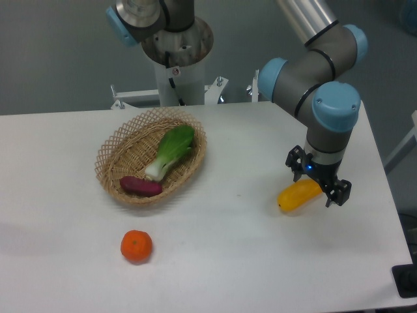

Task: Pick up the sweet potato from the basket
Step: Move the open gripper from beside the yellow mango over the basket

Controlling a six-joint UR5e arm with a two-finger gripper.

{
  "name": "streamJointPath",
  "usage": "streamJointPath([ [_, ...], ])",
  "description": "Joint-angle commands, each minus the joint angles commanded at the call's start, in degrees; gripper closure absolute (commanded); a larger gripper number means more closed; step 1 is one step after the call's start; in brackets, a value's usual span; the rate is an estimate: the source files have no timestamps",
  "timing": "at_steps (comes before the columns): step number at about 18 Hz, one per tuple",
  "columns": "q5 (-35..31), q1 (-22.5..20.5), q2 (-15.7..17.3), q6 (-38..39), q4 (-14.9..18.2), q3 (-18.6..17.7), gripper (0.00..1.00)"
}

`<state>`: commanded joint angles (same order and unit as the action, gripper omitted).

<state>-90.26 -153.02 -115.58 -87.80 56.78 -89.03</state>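
Observation:
The sweet potato (140, 186), a small dark reddish-purple tuber, lies at the front of the wicker basket (112, 151) on the left of the table. A green-and-white leafy vegetable (172, 150) lies beside it in the basket. My gripper (317, 177) is far to the right of the basket, low over the table, with its jaws spread wide. A yellow oblong fruit (296, 195) lies on the table just under and in front of the gripper. The fingers do not appear to be closed on it.
An orange (136, 246) sits on the table in front of the basket. The robot's base column (177, 65) stands behind the basket at the table's back edge. The table's right edge is close to the gripper.

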Motion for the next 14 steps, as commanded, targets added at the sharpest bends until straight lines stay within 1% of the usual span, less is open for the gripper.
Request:
streamJointPath([
  [8,0.44,0.70,0.26,0.88,-0.09,-0.26,0.00],
  [9,0.53,1.14,0.44,1.31,0.00,-0.61,0.00],
  [10,0.53,2.10,0.70,4.02,-0.09,-1.31,0.00],
  [12,0.53,3.42,1.49,4.39,-0.09,-1.75,0.00],
  [14,0.53,5.09,2.28,4.48,-0.26,-2.98,0.00],
])
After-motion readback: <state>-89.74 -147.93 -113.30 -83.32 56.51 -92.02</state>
